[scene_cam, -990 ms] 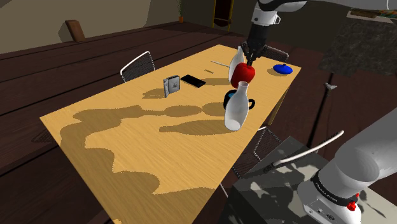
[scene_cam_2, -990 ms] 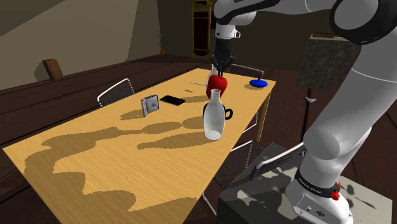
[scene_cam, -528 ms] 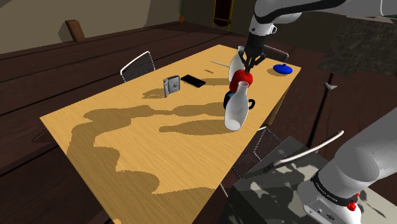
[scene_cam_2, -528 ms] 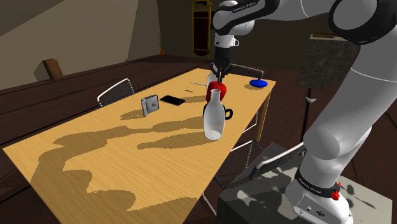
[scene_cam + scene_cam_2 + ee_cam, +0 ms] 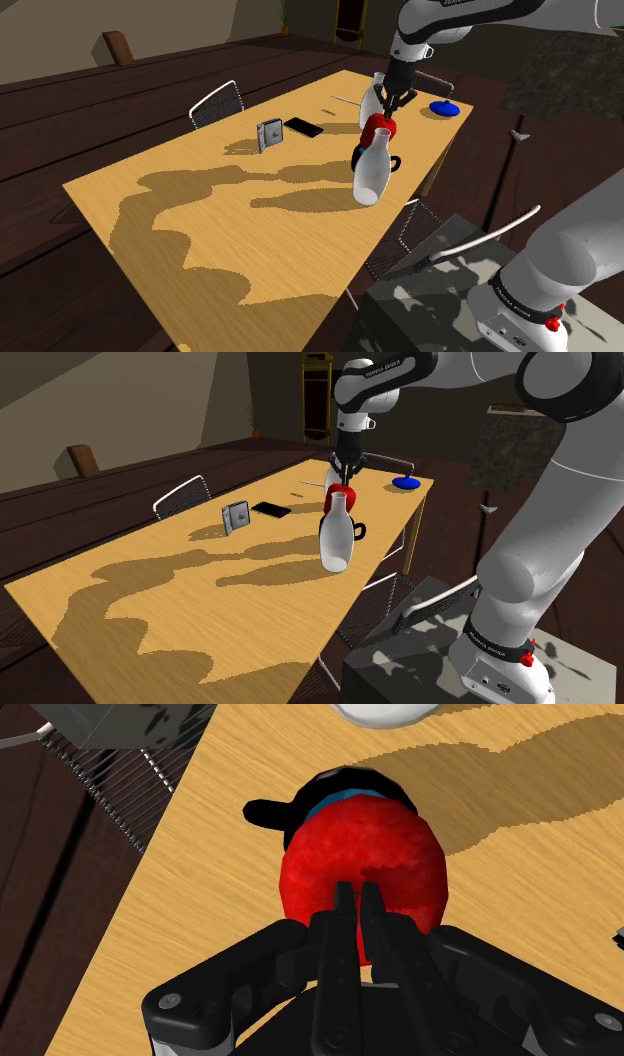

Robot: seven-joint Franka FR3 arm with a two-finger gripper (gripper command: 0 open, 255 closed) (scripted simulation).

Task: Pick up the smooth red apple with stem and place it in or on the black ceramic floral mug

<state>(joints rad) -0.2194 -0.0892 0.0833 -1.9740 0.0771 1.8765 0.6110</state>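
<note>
Wooden table (image 5: 230, 240), red apple (image 5: 365, 854) over black mug (image 5: 268, 812)

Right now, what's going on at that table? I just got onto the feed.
The arm's gripper is poised right at the top of the red apple. The apple sits in the mouth of the black mug on the wooden table and seems to rest on the rim rather than down inside. A white bottle stands close in front of the mug in the shoulder view. I cannot tell whether the apple has been let go.
</note>
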